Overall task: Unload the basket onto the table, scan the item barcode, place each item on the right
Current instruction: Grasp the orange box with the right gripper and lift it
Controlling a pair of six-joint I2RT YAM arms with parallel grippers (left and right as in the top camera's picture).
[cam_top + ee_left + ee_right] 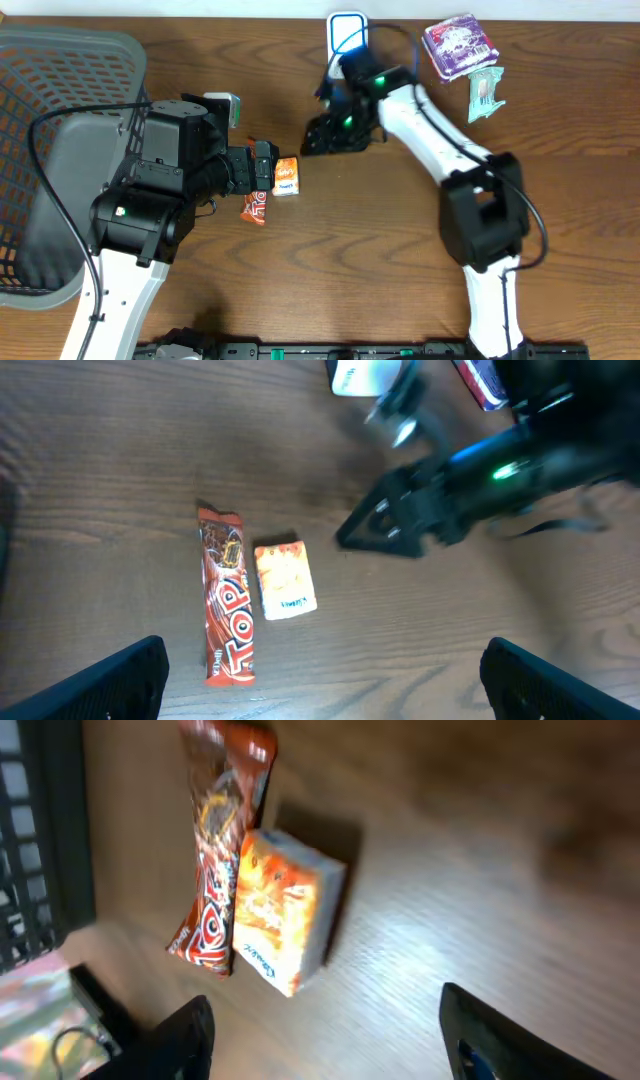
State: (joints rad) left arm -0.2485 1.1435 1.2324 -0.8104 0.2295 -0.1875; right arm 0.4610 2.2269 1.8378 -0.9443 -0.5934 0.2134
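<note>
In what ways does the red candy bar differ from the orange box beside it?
The red candy bar is long and flat; the orange box is short and blocky. The bar is red-brown, the box orange with a white end. Both lie side by side on the table.

**Even light, blur at the wrists**

Your overhead view is sharp and evenly lit, with soft shadows on the desk (400, 220). In your left wrist view the right arm (480, 490) smears. Your right wrist view is soft all over, with pale glare beside the box (285, 910).
</note>
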